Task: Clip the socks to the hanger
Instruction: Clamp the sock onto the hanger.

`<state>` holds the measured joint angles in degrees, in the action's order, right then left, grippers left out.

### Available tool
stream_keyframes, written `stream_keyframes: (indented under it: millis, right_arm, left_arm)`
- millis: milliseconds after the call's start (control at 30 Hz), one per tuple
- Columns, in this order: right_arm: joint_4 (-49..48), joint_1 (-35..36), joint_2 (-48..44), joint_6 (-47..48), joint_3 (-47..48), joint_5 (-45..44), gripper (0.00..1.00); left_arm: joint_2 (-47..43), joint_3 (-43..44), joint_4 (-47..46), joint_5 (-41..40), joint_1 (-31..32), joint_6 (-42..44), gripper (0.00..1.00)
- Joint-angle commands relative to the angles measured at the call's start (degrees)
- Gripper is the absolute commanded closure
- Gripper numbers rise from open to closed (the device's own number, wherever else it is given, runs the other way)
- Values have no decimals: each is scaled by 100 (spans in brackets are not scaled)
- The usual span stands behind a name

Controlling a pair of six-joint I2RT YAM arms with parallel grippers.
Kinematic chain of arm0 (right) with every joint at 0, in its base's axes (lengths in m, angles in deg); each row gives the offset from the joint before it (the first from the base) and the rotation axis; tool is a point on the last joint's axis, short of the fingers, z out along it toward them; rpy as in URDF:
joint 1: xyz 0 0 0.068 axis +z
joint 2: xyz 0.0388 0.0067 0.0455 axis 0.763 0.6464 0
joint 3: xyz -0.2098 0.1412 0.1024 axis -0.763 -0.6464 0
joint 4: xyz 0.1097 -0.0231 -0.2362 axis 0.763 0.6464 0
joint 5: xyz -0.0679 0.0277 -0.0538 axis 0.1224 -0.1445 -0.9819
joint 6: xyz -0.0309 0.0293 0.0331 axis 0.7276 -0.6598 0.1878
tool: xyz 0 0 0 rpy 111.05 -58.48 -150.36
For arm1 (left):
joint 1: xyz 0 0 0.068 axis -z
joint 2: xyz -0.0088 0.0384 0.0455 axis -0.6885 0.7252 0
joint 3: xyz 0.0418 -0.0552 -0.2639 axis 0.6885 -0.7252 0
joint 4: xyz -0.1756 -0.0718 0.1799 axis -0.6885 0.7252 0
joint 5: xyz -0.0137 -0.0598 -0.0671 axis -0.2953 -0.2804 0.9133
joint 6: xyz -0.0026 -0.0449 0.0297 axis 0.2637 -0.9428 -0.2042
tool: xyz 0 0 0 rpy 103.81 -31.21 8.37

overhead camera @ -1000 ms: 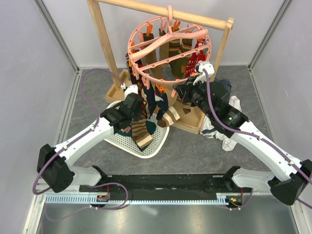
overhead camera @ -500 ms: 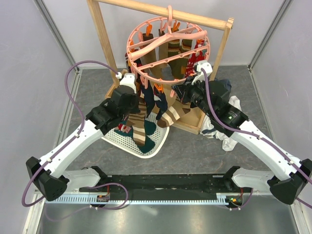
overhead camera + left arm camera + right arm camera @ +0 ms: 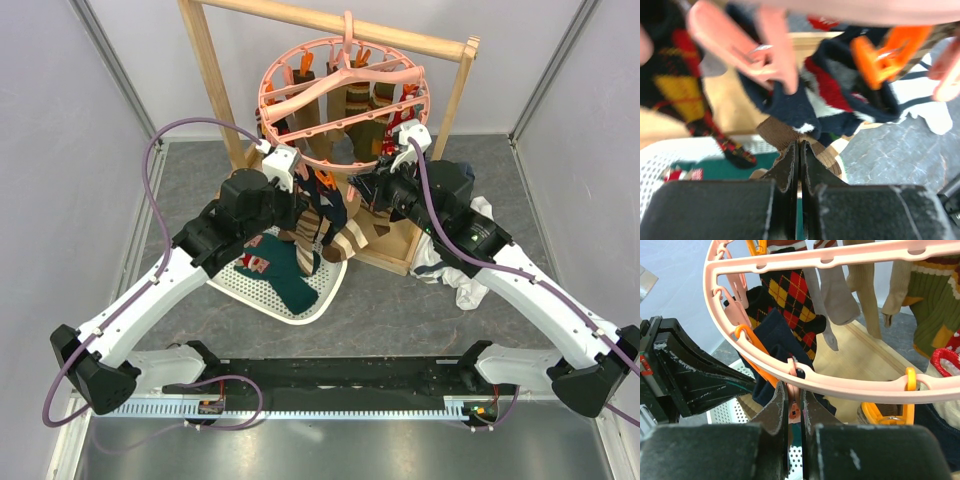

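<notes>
The left gripper [image 3: 799, 149] has risen from the mesh basket [image 3: 303, 316] to the hanger's [image 3: 840, 381] near rim, clamped on the brown sock [image 3: 777, 134]; the right gripper [image 3: 794, 405] pinches a pink clip [image 3: 793, 368], whose mouth the cuff may miss.

Above the black base rail [image 3: 350, 375], with its perforated silver strip [image 3: 280, 408], the left arm [image 3: 140, 300] and right arm [image 3: 545, 300] have white link shells dotted with small dark screws, set between chunky black joint housings. A purple cable [image 3: 147, 185] loops off each arm. White caps sit at the wrists, farthest from the rail. The left gripper [image 3: 800, 150] and right gripper [image 3: 795, 405] have matte black fingers, scuffed pale along their edges.
</notes>
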<state>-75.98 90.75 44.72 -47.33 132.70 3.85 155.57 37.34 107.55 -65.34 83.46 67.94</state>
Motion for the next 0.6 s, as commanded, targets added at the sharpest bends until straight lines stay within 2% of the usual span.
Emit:
stream_keyframes:
  millis: [0, 33, 200, 567]
  right_arm:
    - [145, -6, -49, 144, 274, 232, 100]
    - [153, -14, -49, 153, 283, 258, 100]
    - [154, -6, 21, 144, 318, 267, 100]
    - [162, -6, 74, 118, 415, 346, 100]
  left_arm:
    - [-229, 137, -570, 937, 22, 627, 98]
    - [-273, 50, -640, 1226, 22, 698, 98]
    - [-598, -162, -808, 1632, 22, 909, 98]
    - [-633, 40, -1027, 2801, 31, 804, 98]
